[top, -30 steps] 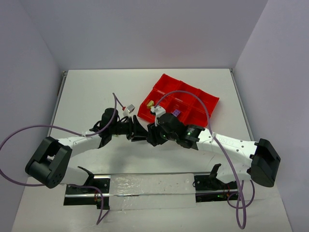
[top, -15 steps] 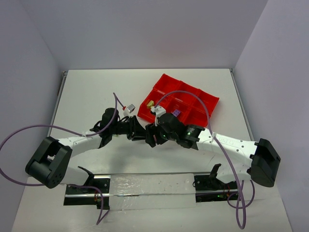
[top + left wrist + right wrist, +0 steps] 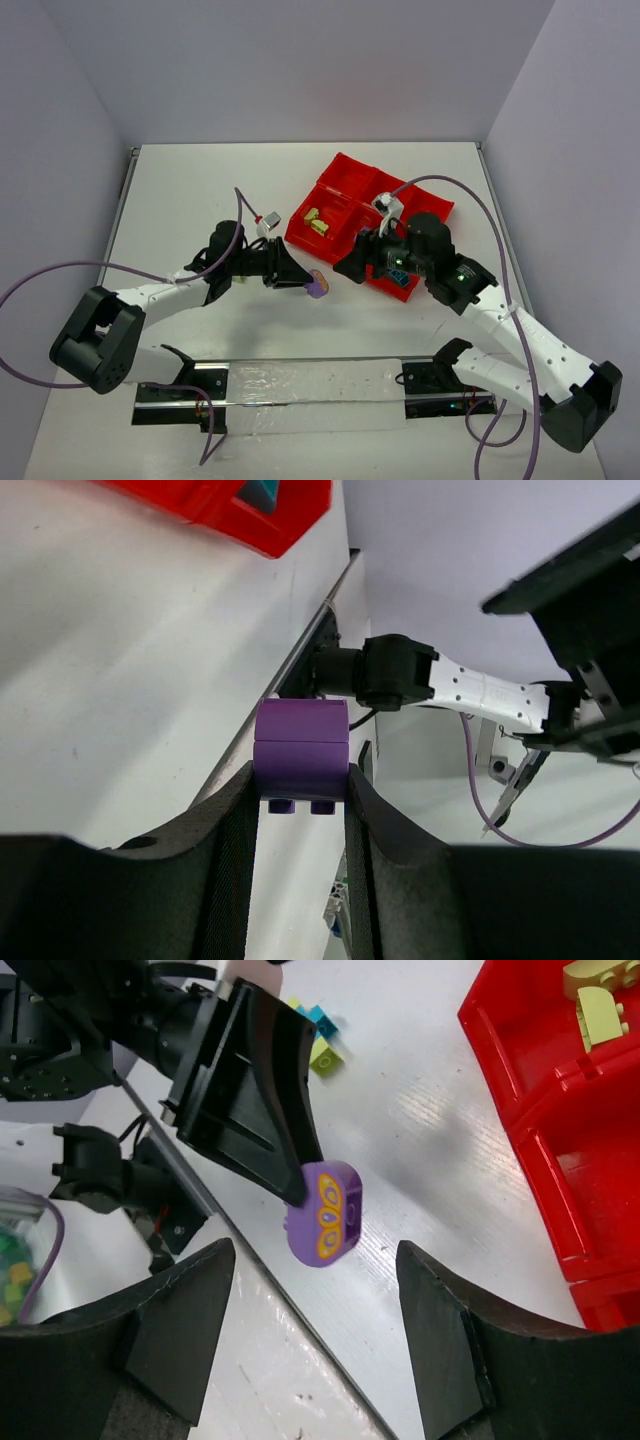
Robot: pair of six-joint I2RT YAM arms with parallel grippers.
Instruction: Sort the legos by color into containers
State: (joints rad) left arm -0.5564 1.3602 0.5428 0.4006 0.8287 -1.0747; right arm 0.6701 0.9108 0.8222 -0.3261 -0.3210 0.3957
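Left pincer [image 3: 300, 780] clamps a purple plastic brick [image 3: 301, 748]; right pincer [image 3: 352, 264] half-open, empty; red plastic tray [image 3: 345, 180] part-filled; loose teal and yellow bricks [image 3: 325, 1055] lie unsorted on surface [image 3: 200, 190]

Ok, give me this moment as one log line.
left gripper: shut on purple brick, near red tray | right gripper: open, empty | yellow bricks: in a tray compartment

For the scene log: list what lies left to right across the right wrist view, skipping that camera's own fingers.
left gripper → purple lego pinched at its tip → red tray → pale yellow legos inside the tray. The loose legos on the table sit straight above the purple one, so left out.
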